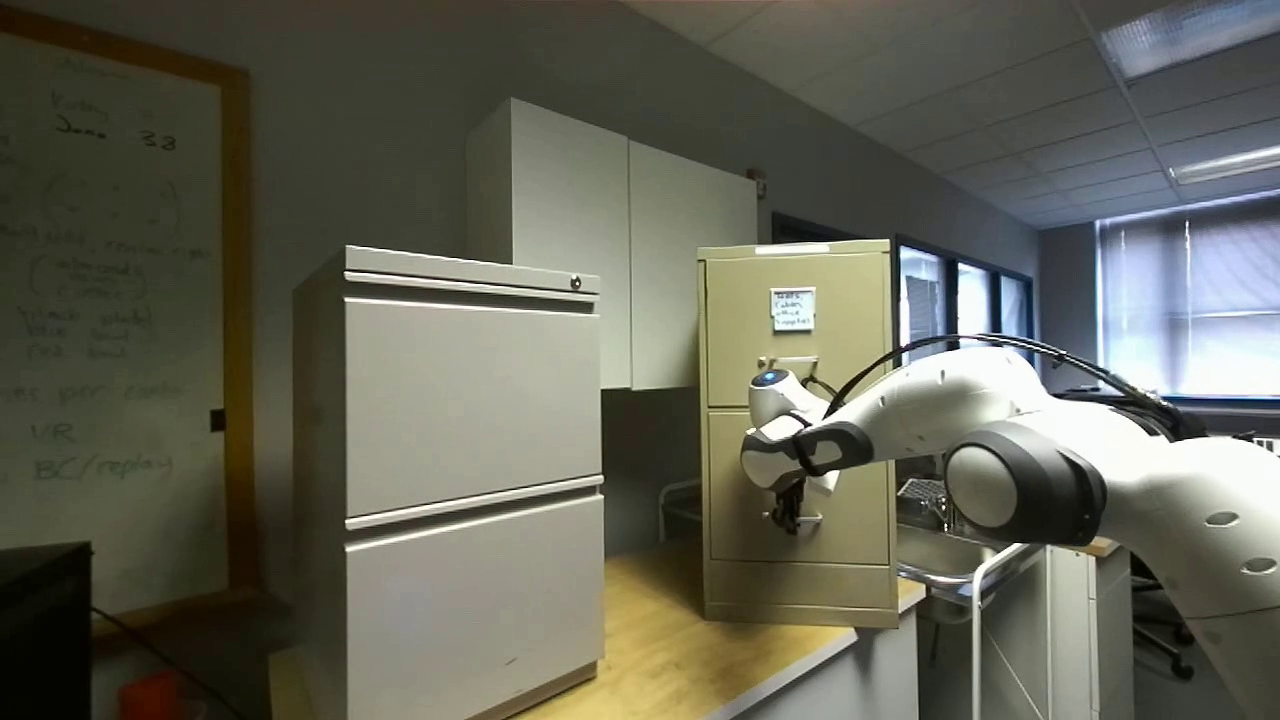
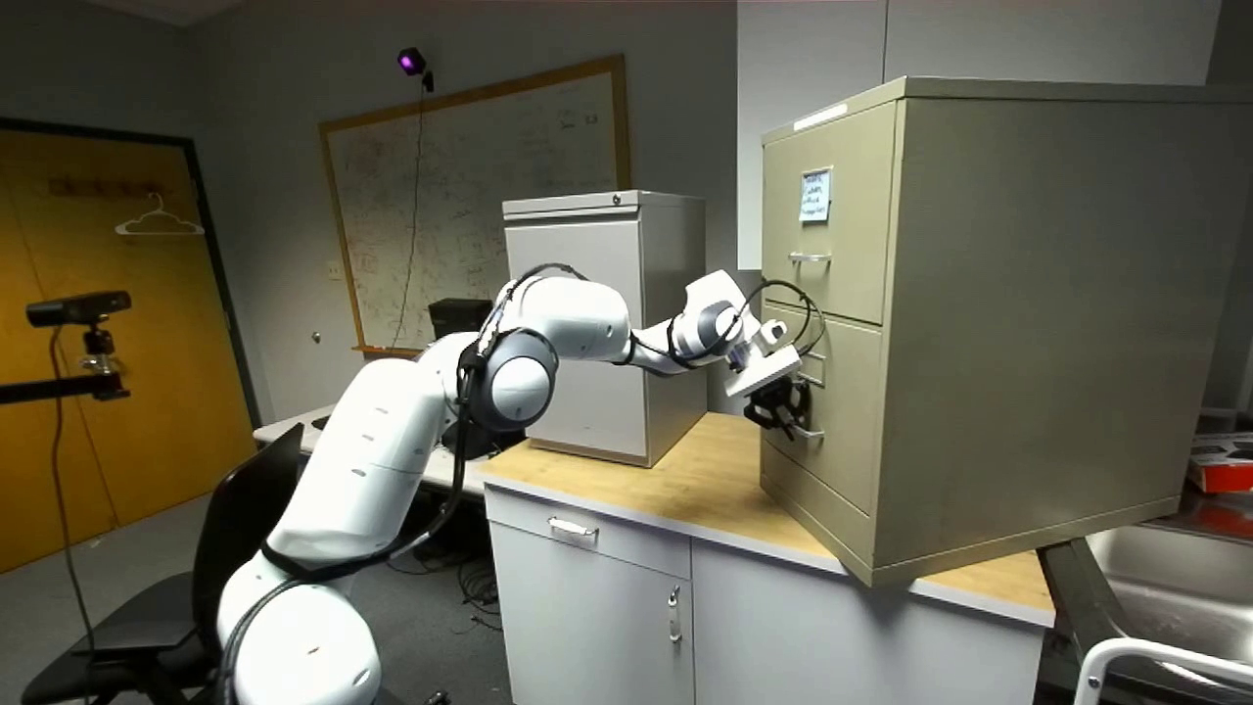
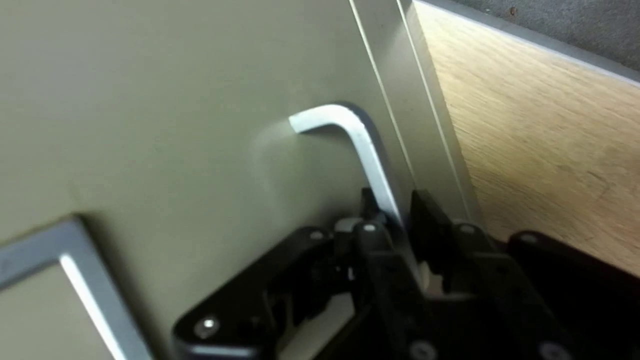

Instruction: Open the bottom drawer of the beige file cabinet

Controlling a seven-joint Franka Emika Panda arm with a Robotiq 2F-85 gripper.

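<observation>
The bottom drawer (image 1: 858, 515), right of centre in an exterior view, sits flush in the beige file cabinet (image 2: 1028, 313); the gripper (image 3: 395, 200), fingers closed, grips its metal pull (image 3: 368, 152), so clamping appears complete, pulling outstanding.

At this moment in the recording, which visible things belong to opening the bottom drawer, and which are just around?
Part of the job:
beige file cabinet
its bottom drawer
that drawer's metal pull
gripper, closed on the pull

Just around:
pale grey two-drawer cabinet
whiteboard
white wall cupboards
black chair
metal sink
</observation>
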